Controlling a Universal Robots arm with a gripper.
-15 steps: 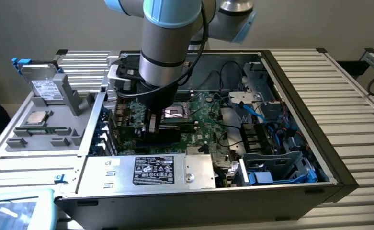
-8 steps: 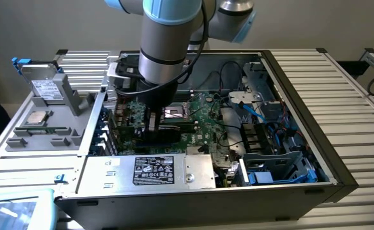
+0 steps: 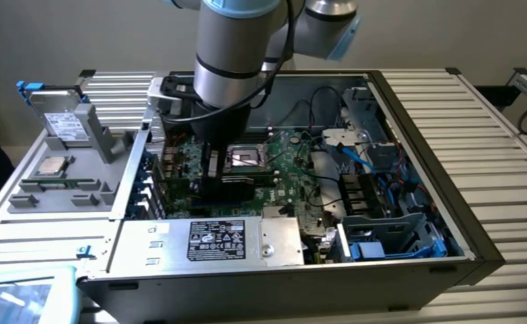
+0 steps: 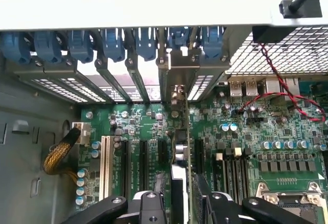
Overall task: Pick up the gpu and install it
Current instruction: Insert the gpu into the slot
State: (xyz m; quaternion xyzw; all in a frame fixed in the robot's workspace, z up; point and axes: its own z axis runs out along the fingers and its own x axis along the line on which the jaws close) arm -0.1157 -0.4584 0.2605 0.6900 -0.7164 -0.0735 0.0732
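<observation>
Exterior view: the arm reaches down into the open computer case (image 3: 443, 223), gripper (image 3: 216, 177) low over the motherboard (image 3: 286, 165).
Gripper: jaws spread wide, holding nothing.
Gpu (image 4: 179, 147): standing on edge in a motherboard slot between the open fingers (image 4: 110, 206), its bracket at the case's rear wall.
Writing: a label on the power supply (image 3: 216, 239), too small to read.

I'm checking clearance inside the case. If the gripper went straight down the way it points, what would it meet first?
Most likely the gpu, standing on edge in the motherboard between the open gripper jaws; depth is unclear.
</observation>
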